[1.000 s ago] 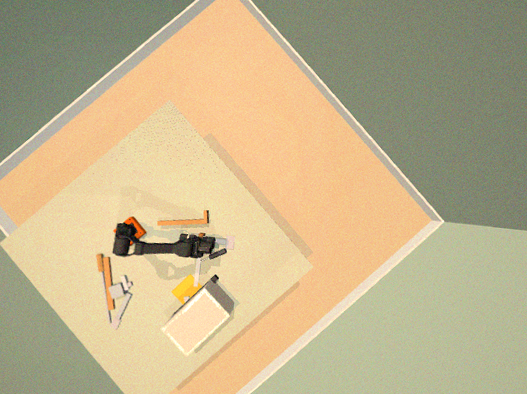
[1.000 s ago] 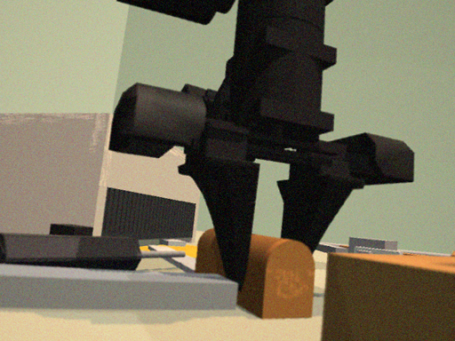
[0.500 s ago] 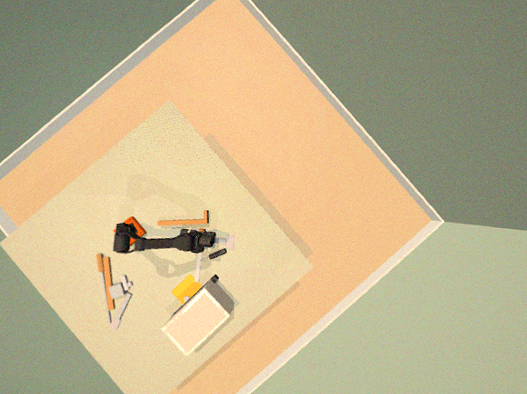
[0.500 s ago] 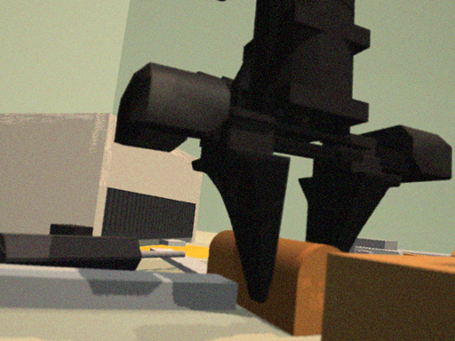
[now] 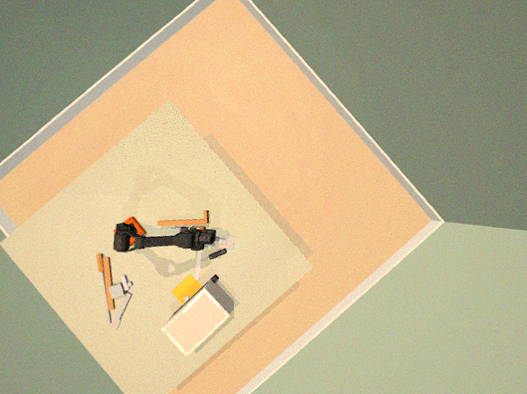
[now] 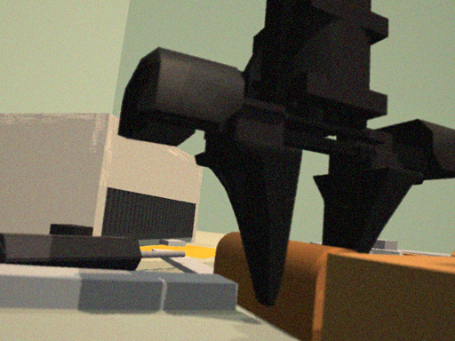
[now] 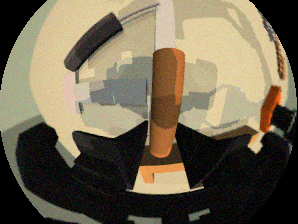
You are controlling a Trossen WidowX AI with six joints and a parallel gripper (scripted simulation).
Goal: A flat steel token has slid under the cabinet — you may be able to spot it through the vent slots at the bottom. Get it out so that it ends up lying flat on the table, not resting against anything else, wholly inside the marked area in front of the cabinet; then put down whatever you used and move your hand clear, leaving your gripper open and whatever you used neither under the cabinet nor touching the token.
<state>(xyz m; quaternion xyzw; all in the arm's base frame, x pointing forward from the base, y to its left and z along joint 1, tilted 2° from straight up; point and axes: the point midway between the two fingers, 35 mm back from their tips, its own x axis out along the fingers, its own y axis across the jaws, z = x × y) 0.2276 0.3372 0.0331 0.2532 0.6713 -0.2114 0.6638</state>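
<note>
My gripper points down over a rod tool and straddles its brown handle. The fingers stand slightly apart from the handle, so the gripper is open. The handle lies low on the table. The tool's pale shaft runs toward the yellow marked area in front of the cabinet, which has a dark vent at its base. A small grey piece lies by the vent. I cannot tell whether it is the token.
An orange L-shaped stick lies right beside the gripper. A grey slab and a dark bar lie on the other side. An orange stick and grey pieces lie by the arm's base.
</note>
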